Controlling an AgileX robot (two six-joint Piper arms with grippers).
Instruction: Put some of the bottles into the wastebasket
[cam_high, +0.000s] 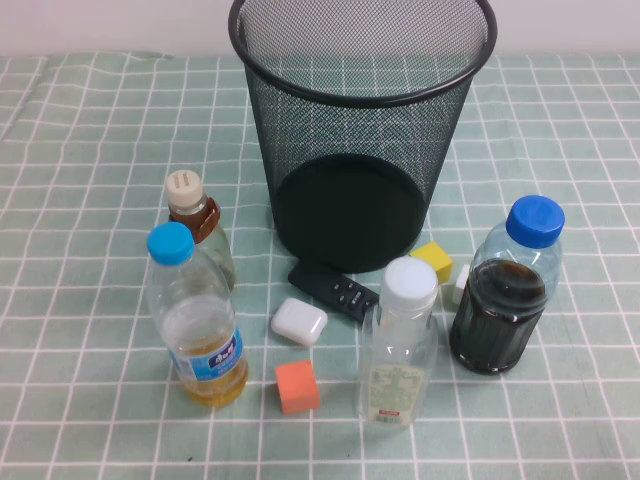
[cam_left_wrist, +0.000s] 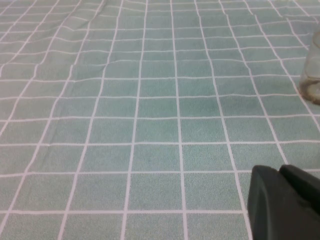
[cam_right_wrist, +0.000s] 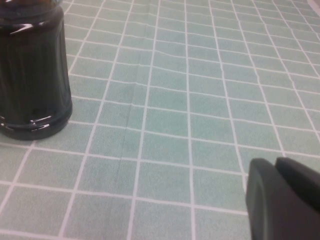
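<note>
The black wire-mesh wastebasket (cam_high: 360, 120) stands upright at the back middle of the table. The small beige-capped bottle with a brown band (cam_high: 200, 225) stands to its front left. The taller white-capped bottle with a green-red label (cam_high: 398, 350) stands in front of it. Neither arm shows in the high view. In the left wrist view my left gripper (cam_left_wrist: 280, 171) is shut and empty, well above the cloth, with a clear bottle's base (cam_left_wrist: 312, 75) at the frame edge. My right gripper (cam_right_wrist: 276, 162) is shut and empty, near the dark bottle (cam_right_wrist: 30, 75).
A blue-capped bottle of yellow liquid (cam_high: 195, 320) stands front left, and a blue-capped bottle of dark liquid (cam_high: 503, 295) stands right. A black remote (cam_high: 333, 287), a white case (cam_high: 298, 321), an orange cube (cam_high: 297, 386) and a yellow cube (cam_high: 432, 260) lie between them on the green checked cloth.
</note>
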